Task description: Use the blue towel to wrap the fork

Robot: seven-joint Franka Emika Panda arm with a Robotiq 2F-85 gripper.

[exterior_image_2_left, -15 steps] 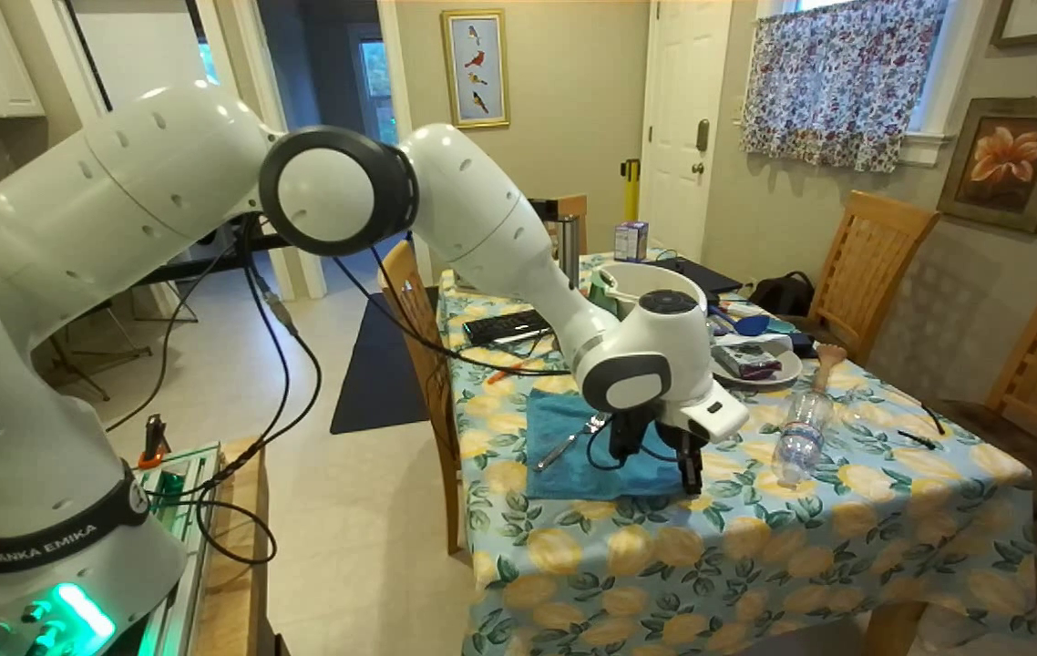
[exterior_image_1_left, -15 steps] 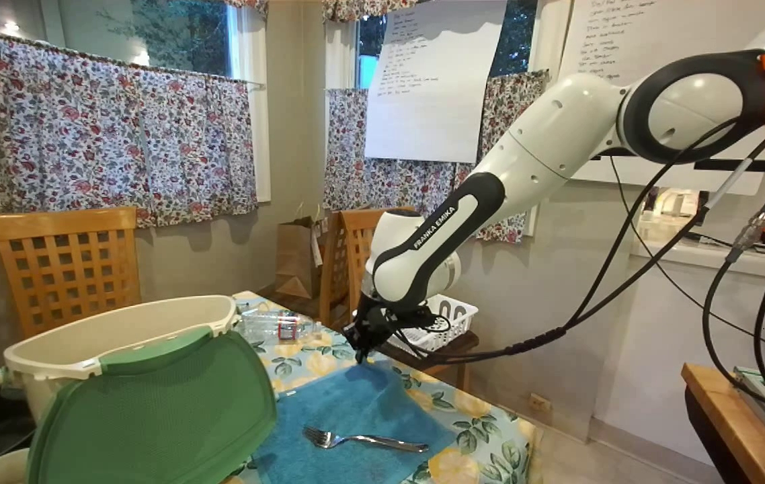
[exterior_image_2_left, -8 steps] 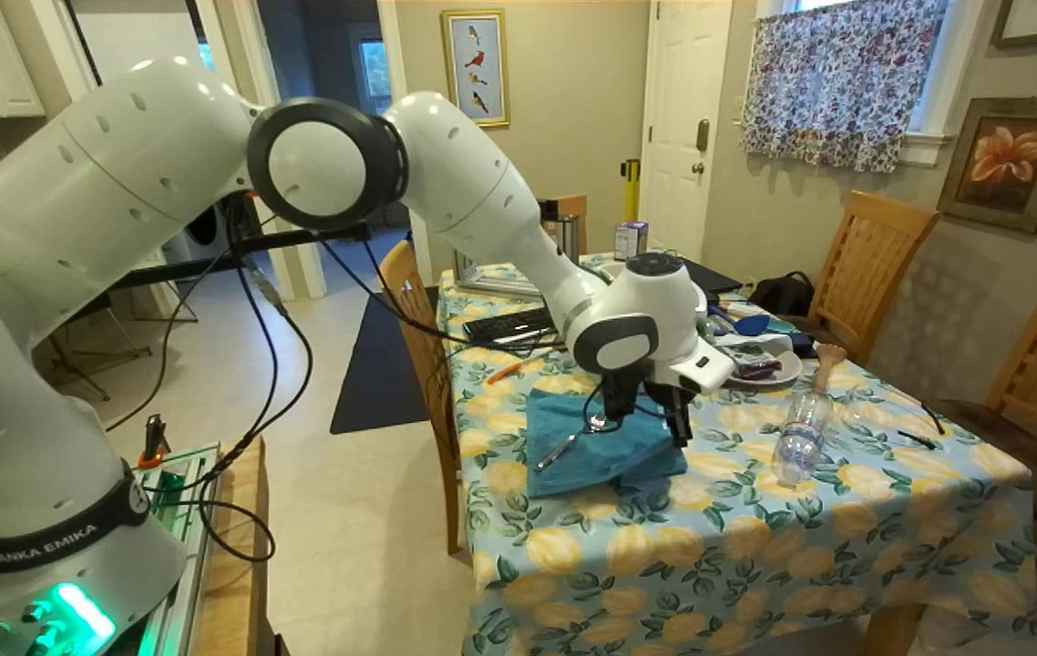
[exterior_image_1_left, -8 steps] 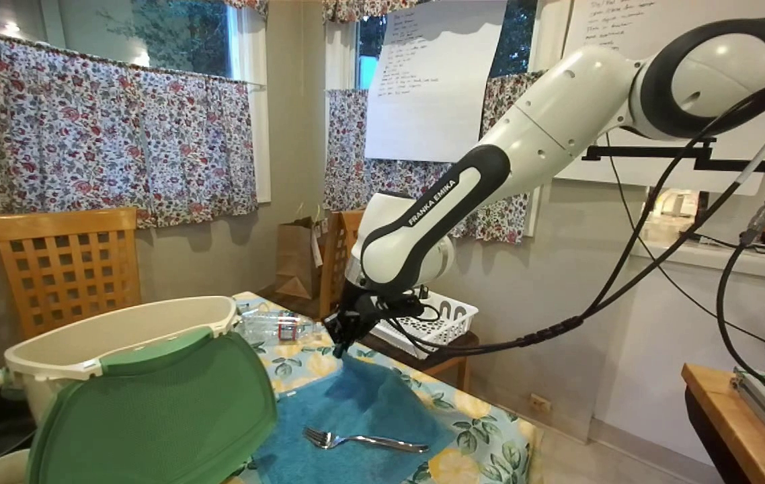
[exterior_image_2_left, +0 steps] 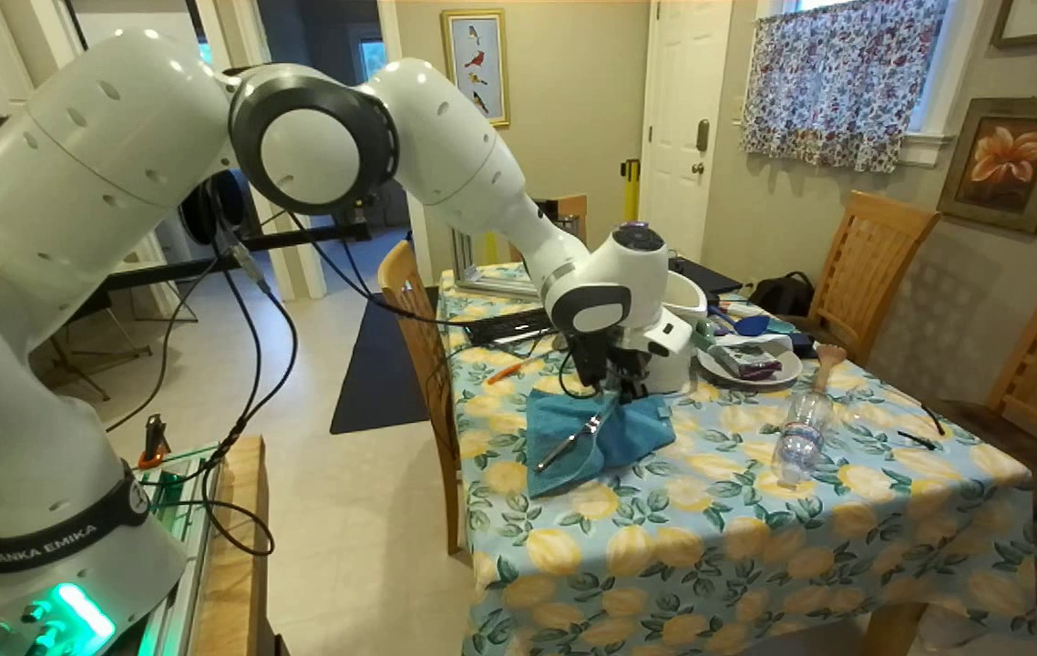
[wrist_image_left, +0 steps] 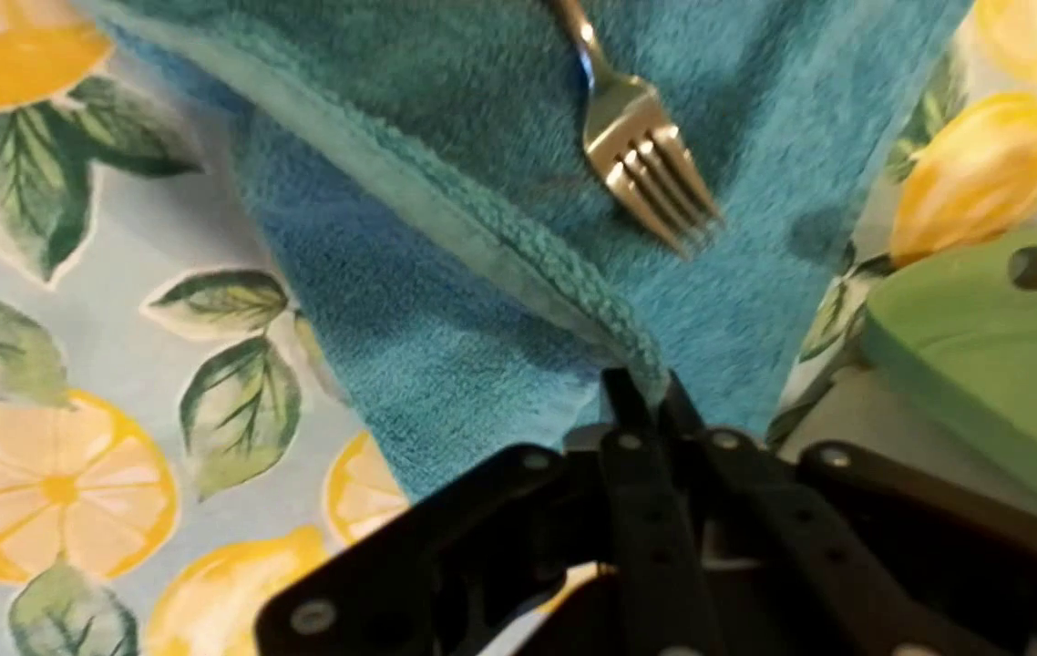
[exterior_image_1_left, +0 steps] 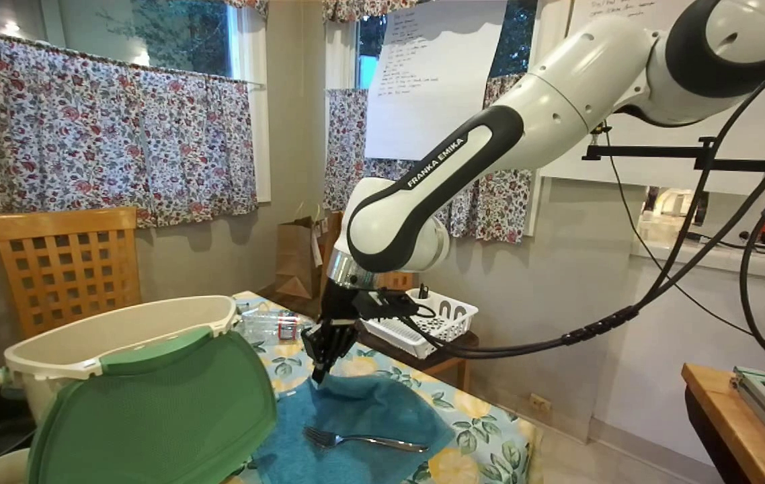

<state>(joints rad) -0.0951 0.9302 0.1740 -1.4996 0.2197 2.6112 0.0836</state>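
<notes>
Our fingers pinch an edge of the blue towel, now drawn nearer the uncovered fork; we judge wrapping begun.

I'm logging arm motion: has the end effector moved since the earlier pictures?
Yes. In an exterior view, the end effector has moved toward the green panel, with the blue towel gripped at an edge.

Walls grey-beige, hung with framed pictures. Floor pale, a dark mat near the worktop. Windows half covered by floral curtains (one shows bright spots of light). Lattice-backed wooden chairs stand beside the worktop. White panelled door seen beyond.
</notes>
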